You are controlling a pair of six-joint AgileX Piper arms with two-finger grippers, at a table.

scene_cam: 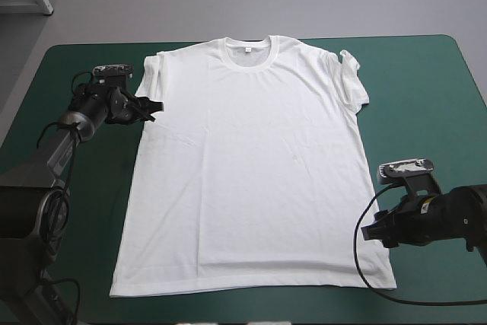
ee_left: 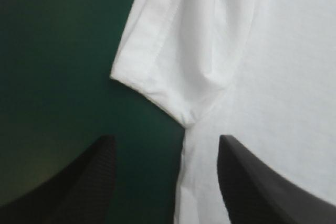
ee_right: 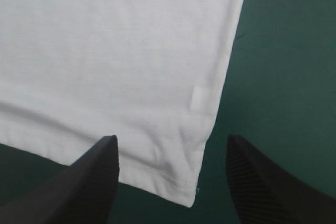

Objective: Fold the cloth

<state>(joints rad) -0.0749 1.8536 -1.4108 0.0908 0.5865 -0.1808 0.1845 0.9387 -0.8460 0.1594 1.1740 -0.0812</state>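
Observation:
The white T-shirt (scene_cam: 251, 165) lies spread flat on the teal-green cover, collar toward the far edge and hem toward the near edge. My left gripper (scene_cam: 152, 108) is open at the shirt's left side, just below the left sleeve (ee_left: 173, 40). In the left wrist view the armpit seam sits just ahead of the gap between its fingers (ee_left: 167, 140). My right gripper (scene_cam: 373, 230) is open at the shirt's right side, near the hem. In the right wrist view the hem corner (ee_right: 191, 198) lies between its spread fingers (ee_right: 172, 140). Neither gripper holds anything.
Bare teal-green cover (scene_cam: 426, 97) runs along the right of the shirt, and a similar strip (scene_cam: 99, 180) along the left. The right sleeve (scene_cam: 351, 74) is slightly rumpled. A small white tag (ee_right: 198, 97) sits on the shirt's side edge near the hem corner.

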